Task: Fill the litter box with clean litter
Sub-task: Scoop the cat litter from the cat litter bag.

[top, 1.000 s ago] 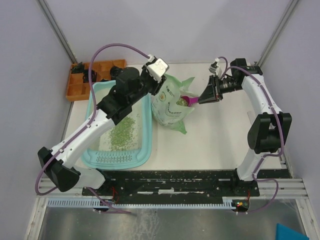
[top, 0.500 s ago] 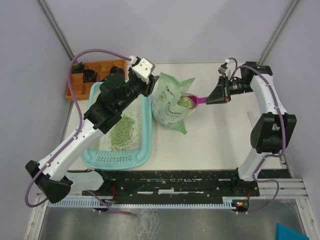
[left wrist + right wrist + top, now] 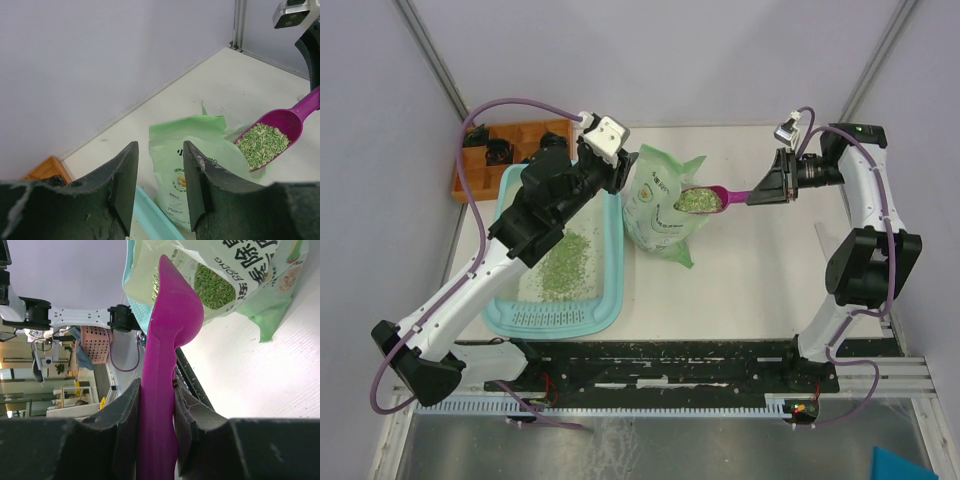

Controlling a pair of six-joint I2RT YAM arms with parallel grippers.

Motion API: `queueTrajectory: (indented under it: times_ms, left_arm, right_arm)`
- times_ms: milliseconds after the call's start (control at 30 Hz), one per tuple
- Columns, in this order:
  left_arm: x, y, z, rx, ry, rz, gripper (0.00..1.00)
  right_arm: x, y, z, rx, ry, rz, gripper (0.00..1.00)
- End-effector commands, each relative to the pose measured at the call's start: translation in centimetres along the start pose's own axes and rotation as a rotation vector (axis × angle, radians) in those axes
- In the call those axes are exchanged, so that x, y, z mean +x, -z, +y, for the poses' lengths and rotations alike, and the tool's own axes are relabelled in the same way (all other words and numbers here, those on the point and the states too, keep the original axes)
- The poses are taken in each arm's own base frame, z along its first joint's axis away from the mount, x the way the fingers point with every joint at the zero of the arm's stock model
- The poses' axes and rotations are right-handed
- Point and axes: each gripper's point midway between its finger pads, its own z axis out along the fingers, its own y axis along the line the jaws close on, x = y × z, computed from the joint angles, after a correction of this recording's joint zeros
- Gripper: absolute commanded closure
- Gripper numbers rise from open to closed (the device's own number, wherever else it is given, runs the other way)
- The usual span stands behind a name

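Note:
The light-teal litter box (image 3: 617, 262) lies at the left, with a patch of green clean litter (image 3: 564, 266) on its floor. A pale green bag (image 3: 658, 215) stands just right of it. My right gripper (image 3: 761, 194) is shut on the handle of a magenta scoop (image 3: 712, 198), which is heaped with litter and hovers over the bag's open top. The right wrist view shows the handle (image 3: 157, 390) squeezed between both fingers. My left gripper (image 3: 160, 152) is open and empty, above the box's far right corner (image 3: 150, 212), beside the bag (image 3: 220, 137).
An orange compartment tray (image 3: 478, 172) sits at the back left behind the litter box. Grey walls close in the back and both sides. A black rail (image 3: 670, 360) runs along the near edge by the arm bases.
My right gripper has drawn the scoop rightward out of the bag, now loaded with litter. My left arm pulled back to the left, away from the bag's top.

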Motion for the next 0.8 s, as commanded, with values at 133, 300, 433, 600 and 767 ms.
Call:
queueTrajectory:
  times_ms: [133,300,433,600,767]
  left_arm:
    - [-5.0,1.9,0.9,-0.018,0.059,-0.131,0.52]
    - [-5.4,2.6,1.0,-0.023,0.068,-0.142,0.52]
    - [-5.2,2.8,1.1,-0.028,0.069,-0.135,0.52]
    - [-4.9,3.0,1.1,-0.032,0.068,-0.130,0.52]
    - [-4.8,3.0,1.2,-0.035,0.065,-0.127,0.52]
  right_arm:
    - [-0.1,1.5,2.1,-0.062,-0.057,-0.048,0.98]
    - [-0.5,1.6,1.8,-0.075,-0.096,-0.061,0.98]
    - [-0.8,1.8,2.1,-0.084,-0.131,-0.071,0.98]
    - [-0.9,2.0,2.8,-0.086,-0.147,-0.079,0.98]
    - [-1.2,2.3,3.9,-0.095,-0.169,-0.096,0.98]
